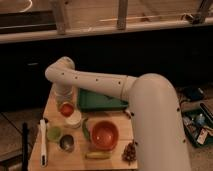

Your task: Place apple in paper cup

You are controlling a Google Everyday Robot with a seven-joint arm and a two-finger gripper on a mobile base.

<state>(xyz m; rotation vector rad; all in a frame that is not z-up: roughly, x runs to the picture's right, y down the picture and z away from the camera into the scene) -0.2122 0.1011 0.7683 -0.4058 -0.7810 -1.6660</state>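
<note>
Because the wrist hides its own tip, the gripper (64, 100) shows only as the arm's end hanging low over the desk (55, 159), and whether its jaws are clamped on anything or apart I cannot tell; the apple (67, 109) sits right beneath the jaws, and it looks to be over the far rim of the paper cup (75, 120) rather than down inside it; the cup stands upright, mouth up, just below the jaws and a little toward the bowl side, so the coming move, as I judge it, is a short shift that way and a release; the apple is round, so no axis matters, only centring it over the mouth; below the jaws on the cup's other side stand a light-green cup (54, 132) and a grey metal cup (66, 143), both near enough to catch a stray fruit; the orange bowl (105, 135) and the green tray (102, 102) lie farther from the jaws, out of the way.
</note>
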